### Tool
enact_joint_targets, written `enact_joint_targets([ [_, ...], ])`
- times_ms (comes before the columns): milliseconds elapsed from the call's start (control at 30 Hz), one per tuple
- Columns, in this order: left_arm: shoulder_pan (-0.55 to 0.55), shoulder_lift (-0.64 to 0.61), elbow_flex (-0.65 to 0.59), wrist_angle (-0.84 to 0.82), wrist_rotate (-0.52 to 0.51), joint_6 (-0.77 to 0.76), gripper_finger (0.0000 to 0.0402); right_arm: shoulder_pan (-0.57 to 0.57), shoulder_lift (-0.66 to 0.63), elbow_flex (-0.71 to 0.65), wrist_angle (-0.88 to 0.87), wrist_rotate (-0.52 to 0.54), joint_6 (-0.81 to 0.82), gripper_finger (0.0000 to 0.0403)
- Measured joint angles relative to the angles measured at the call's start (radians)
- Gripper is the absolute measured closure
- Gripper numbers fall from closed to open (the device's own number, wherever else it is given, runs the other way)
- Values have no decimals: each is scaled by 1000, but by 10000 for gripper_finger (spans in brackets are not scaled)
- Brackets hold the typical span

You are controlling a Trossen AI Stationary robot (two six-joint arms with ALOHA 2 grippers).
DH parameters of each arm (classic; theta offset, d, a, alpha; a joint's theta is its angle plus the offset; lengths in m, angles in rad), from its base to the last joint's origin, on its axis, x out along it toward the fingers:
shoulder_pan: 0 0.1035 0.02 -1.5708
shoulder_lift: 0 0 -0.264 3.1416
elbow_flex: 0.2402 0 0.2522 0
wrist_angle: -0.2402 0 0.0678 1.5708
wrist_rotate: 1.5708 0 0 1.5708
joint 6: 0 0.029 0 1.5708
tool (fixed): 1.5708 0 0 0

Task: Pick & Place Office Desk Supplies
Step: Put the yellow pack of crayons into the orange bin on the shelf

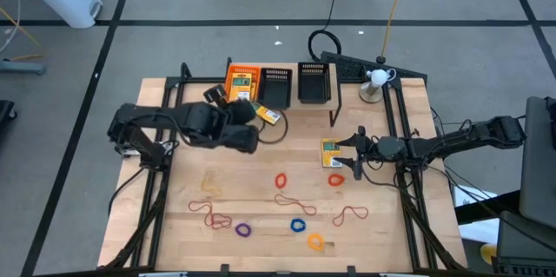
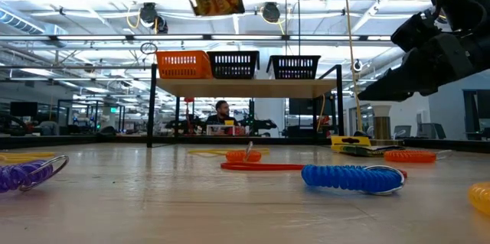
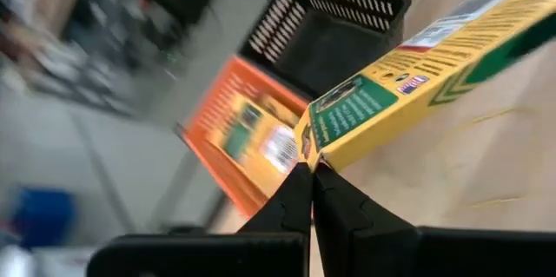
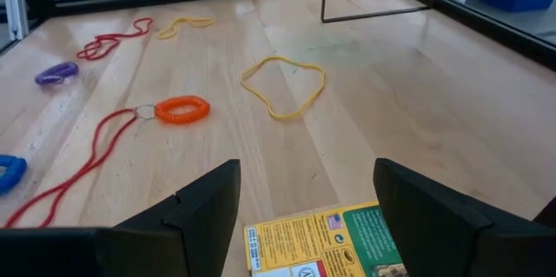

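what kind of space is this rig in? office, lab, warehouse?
Most likely a robotics lab or workshop in a large open industrial hall. The low view shows high ceilings with exposed ducts and trusses, workbenches with a seated person behind, and the wooden table stands on a taped concrete floor.

- The table (image 1: 261, 192) is showing pale wood with a fine grain and a smooth, faintly shiny finish.
- The yellow packet (image 3: 417, 77) in the left gripper (image 3: 311, 173) is looking like printed card, slightly glossy, with a green label.
- The left gripper's fingers (image 3: 291, 199) are appearing as matt black plastic.
- The orange tray (image 1: 242, 80) and the black trays (image 1: 314, 82) are showing slotted sides, seemingly of moulded plastic.
- The blue ring (image 2: 352, 177) is looking like coiled glossy plastic.
- The red rubber-band loops (image 4: 69, 168) are lying thin and matt.
- The second packet (image 4: 326, 242) is gleaming slightly, like coated card.
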Motion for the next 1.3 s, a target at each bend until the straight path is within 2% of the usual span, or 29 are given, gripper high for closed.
enact_joint_targets([
  [167, 59, 2, 0, 1, 204, -147, 401, 0, 0, 0, 9, 1, 15, 149],
  [367, 128, 2, 0, 9, 364, -181, 401, 0, 0, 0, 41, 0, 18, 149],
  [633, 185, 1, 0, 13, 414, -116, 401, 0, 0, 0, 61, -1, 11, 149],
  [1033, 209, 1, 1, 57, 417, 10, 401, 0, 0, 0, 61, 1, 10, 149],
  [1133, 223, 3, 34, 55, 419, 43, 401, 0, 0, 0, 62, 2, 10, 149],
  [1300, 254, 2, 160, 55, 409, 108, 401, 0, 0, 0, 72, 2, 10, 149],
])
